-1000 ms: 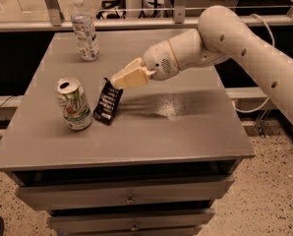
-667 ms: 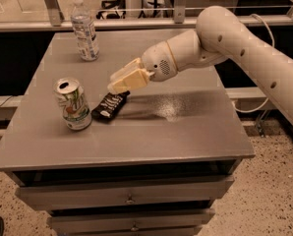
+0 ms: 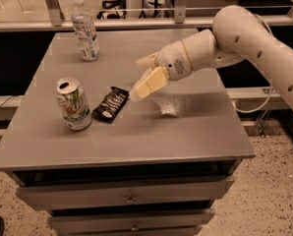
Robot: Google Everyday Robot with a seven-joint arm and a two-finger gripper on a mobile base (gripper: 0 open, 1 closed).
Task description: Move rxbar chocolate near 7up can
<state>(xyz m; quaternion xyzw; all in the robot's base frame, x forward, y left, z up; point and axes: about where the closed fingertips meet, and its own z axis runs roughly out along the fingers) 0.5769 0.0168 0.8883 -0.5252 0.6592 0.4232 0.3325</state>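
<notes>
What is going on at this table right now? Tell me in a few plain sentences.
A robot arm is working over a grey table. Its gripper hangs just above the tabletop, close to one end of a black snack bar. The bar lies flat on the table, not lifted, between the gripper and a soda can that stands upright close beside it. A water bottle stands at the far edge.

Bar: small flat black-wrapped rxbar chocolate point(image 3: 110, 103), lying flat on the grey table point(image 3: 186, 136).
Can: white and green aluminium 7up can point(image 3: 73, 104), upright, just left of the bar.
Gripper: cream two-finger gripper point(image 3: 139, 80), just right of the bar, fingers apart, holding nothing.
Bottle: clear plastic water bottle point(image 3: 86, 28), upright, far back-left.
</notes>
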